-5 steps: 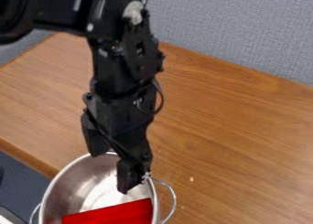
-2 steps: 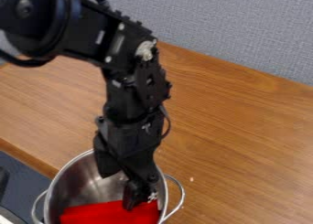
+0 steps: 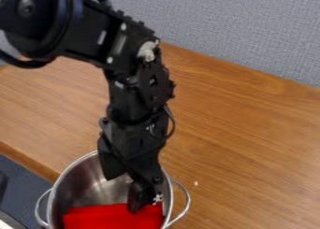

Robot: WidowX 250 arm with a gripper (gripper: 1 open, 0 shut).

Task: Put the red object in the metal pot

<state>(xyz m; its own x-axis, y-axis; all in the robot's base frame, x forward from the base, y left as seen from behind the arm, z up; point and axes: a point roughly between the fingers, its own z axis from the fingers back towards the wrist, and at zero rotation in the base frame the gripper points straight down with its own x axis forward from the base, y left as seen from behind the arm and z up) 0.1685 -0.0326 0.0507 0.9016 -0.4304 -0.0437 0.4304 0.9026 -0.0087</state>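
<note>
On wooden table point(image 3: 238, 111), red object point(image 3: 103, 217) lies in metal pot point(image 3: 73, 181) under open claw point(image 3: 135, 197).

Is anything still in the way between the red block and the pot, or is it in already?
Nothing visible is in the way. The red block already lies inside the pot, at its bottom. The gripper reaches down into the pot right over the block, jaws open; whether it touches the block can't be told.

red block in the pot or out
In. The red block lies inside the metal pot, its steel wall rising around it.
</note>
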